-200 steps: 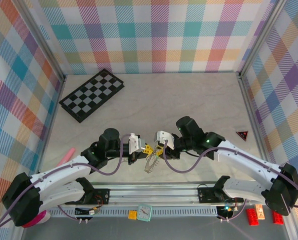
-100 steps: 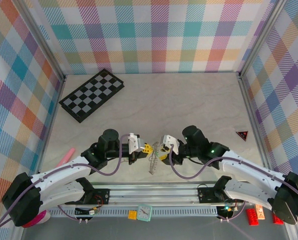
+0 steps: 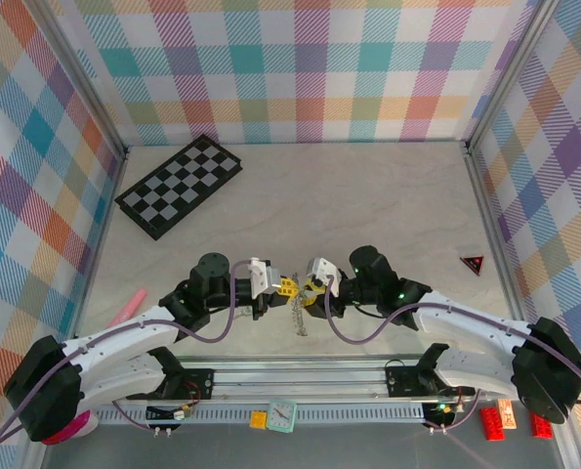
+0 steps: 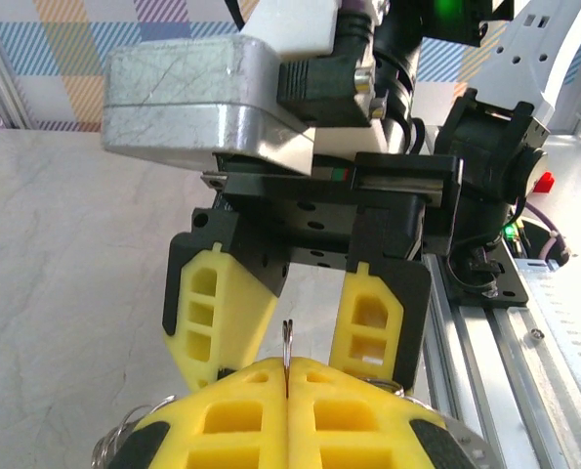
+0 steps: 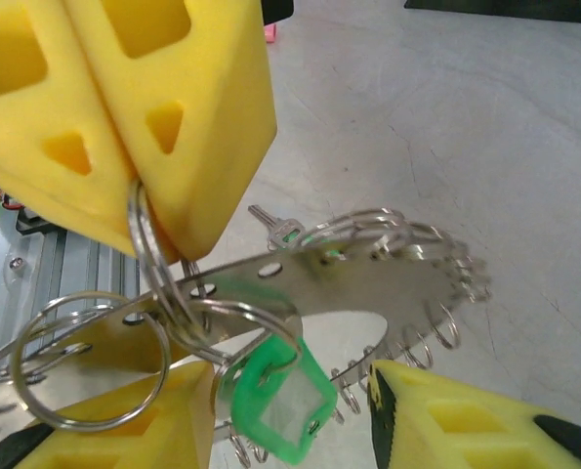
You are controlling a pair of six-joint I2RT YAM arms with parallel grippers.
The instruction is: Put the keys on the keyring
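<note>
Left pincer [image 4: 286, 369]: shut on the keyring [image 5: 388, 278] — it hangs well above the desk [image 5: 446, 117].
Right pincer [image 4: 305, 332]: open, astride the ring.
Change: the ring has swung edge-on — threading looks underway.

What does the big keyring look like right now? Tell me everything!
The keyring is shiny grey metal: a flat curved band with many tiny wire loops along its edge, like teeth. Bigger wire rings hang at one end, one carrying a green tag. It hangs tilted between both pincers. The left pincer pinches one thin ring; the right pincer is open around it.
</note>
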